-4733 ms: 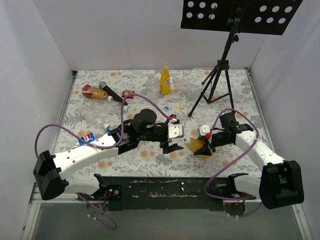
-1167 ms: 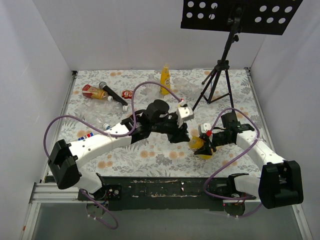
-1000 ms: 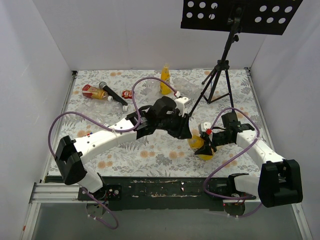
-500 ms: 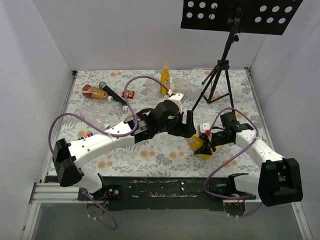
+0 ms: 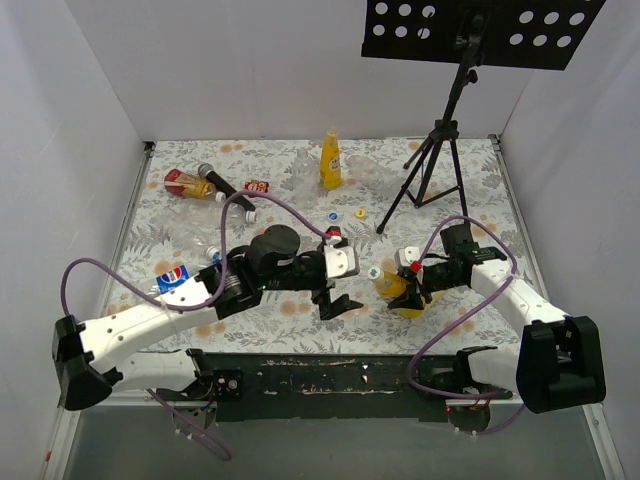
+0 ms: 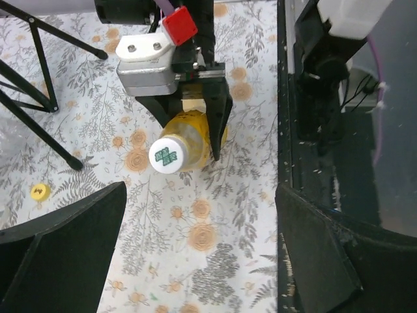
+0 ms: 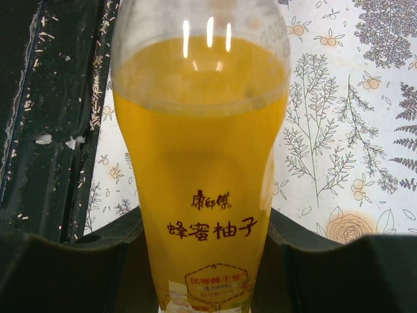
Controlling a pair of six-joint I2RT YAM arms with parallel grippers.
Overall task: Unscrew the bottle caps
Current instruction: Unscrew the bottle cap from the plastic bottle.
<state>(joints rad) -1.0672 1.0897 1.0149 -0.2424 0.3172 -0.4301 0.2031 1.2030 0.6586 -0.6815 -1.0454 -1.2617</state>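
An orange-yellow bottle (image 5: 398, 290) lies tilted in my right gripper (image 5: 412, 288), which is shut on its body; the yellow liquid and label fill the right wrist view (image 7: 202, 176) between the black fingers (image 7: 98, 261). Its white cap (image 5: 374, 272), marked with a green cross (image 6: 168, 155), sits on the neck and points left. My left gripper (image 5: 338, 300) hangs open a short way left of that cap, its fingers (image 6: 65, 241) spread wide with only tablecloth between them. Loose caps, one yellow (image 5: 358, 213) and one pale (image 5: 333, 216), lie further back.
A tripod stand (image 5: 432, 170) rises at the back right. An upright orange bottle (image 5: 330, 160), clear bottles (image 5: 372, 170), a microphone (image 5: 218, 184) and a red-labelled bottle (image 5: 187, 184) lie along the back. A blue-labelled bottle (image 5: 175, 277) is under the left arm.
My left gripper was shut at the bottle's cap, then opened and pulled back to the left and nearer. The cap stays on the neck. The right arm has not moved.
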